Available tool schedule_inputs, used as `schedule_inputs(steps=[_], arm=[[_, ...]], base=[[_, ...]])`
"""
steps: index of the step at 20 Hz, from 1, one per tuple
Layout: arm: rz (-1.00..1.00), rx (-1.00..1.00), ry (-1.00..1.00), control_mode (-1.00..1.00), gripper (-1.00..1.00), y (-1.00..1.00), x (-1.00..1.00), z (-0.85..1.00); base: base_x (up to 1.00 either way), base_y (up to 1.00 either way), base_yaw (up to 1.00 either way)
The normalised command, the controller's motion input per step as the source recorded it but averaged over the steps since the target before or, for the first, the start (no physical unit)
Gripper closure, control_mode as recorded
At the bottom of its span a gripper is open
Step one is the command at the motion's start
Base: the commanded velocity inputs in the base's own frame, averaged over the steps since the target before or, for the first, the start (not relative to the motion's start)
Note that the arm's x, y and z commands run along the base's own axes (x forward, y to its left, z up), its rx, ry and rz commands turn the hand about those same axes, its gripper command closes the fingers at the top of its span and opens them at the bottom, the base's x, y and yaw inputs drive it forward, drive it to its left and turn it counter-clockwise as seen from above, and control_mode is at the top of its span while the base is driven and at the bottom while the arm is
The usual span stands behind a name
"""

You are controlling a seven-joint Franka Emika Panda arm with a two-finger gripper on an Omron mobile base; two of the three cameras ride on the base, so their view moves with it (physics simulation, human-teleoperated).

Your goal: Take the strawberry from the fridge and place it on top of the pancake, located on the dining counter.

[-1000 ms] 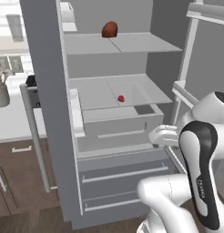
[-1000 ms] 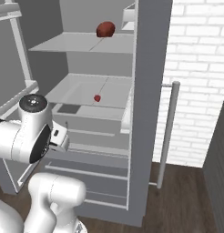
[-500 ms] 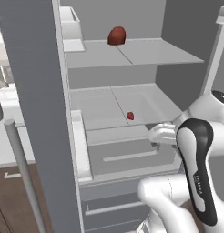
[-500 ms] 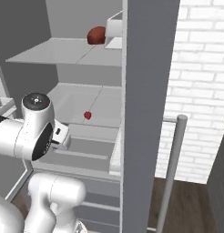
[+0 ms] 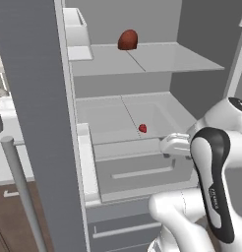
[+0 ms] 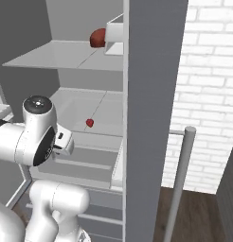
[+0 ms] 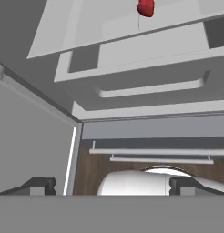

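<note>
Hand point(image 7: 112, 186) spread wide and empty, fingertips point(image 7: 41, 185) well apart, short of the strawberry point(image 7: 145, 7) on the fridge point(image 5: 39, 98) shelf

Arm point(image 5: 211, 177) is the usual glossy white shell look, all rounded and chunky, no sharp edges. There's a long black oval inlay running down one link with small grey lettering on it, too tiny to read. Joint cap point(image 6: 38, 104) is a grey disc with a dark ring around it and little white dots near the middle. Lower links are fat white tubes. A small white boxy block sits near the wrist. Pincer point(image 7: 112, 185) tips are small, dark and squared-off.
</note>
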Motion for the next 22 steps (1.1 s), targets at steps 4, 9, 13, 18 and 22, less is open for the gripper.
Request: schedule_inputs(steps=[4,9,13,18,22], arm=[[0.00,0.00,-0.16,-1.00,-1.00,0.00,0.37,0.00],[0.00,-0.07,-0.04,-1.00,-1.00,0.00,0.56,-0.02],[-0.01,-0.03,-0.04,-1.00,-1.00,0.00,0.77,-0.17],[0.00,-0.05,-0.06,-1.00,-1.00,0.00,0.73,-0.13],[0.00,-0.11,-0.01,-1.00,-1.00,0.00,0.65,-0.02]], base=[[0.14,0.00,0.00],[0.00,0.00,0.00],[0.00,0.00,0.00],[0.00,0.00,0.00],[0.00,0.00,0.00]])
